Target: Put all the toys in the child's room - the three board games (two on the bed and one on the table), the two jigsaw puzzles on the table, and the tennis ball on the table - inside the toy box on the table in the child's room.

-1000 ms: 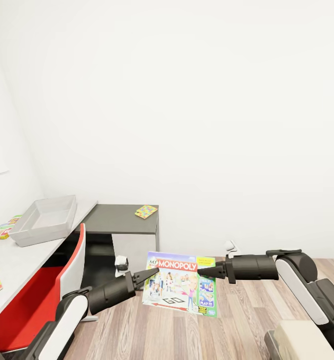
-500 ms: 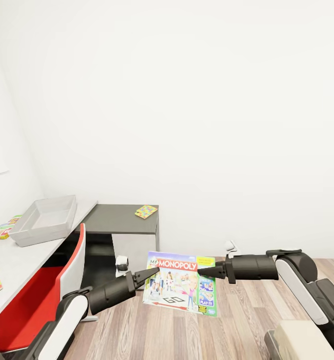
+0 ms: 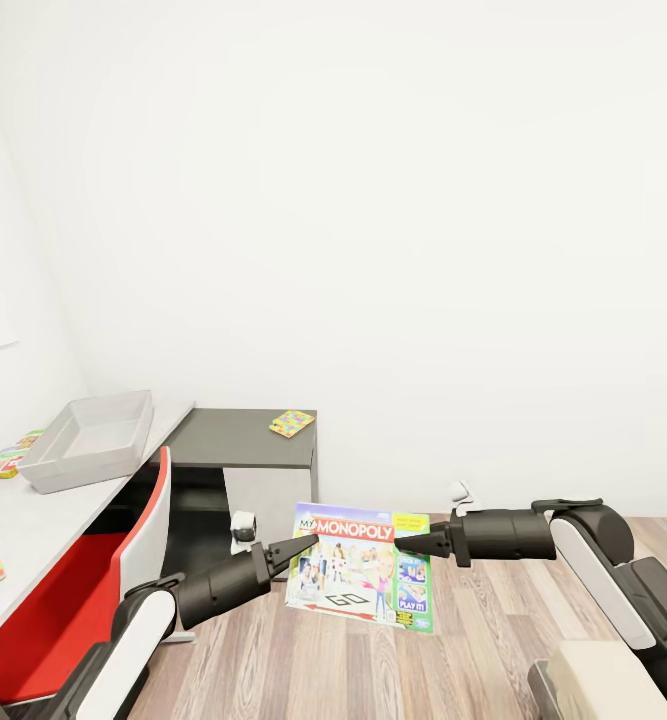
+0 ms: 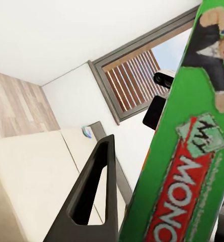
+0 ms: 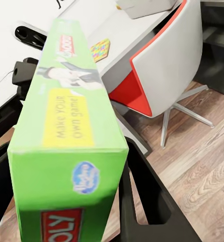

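While I carry the Monopoly box point(image 3: 361, 580) | left pincer point(image 3: 295, 549) and right pincer point(image 3: 409, 545) each clamp one side | toy box point(image 3: 91, 438) lies far left on bench point(image 3: 33, 520)

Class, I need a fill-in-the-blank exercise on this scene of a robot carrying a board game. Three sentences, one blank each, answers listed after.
1. The Monopoly box is held between the left hand and the ____ hand.
2. The chair at the table has a ____ seat.
3. The grey toy box stands on the ____.

Missing words: right; red; table
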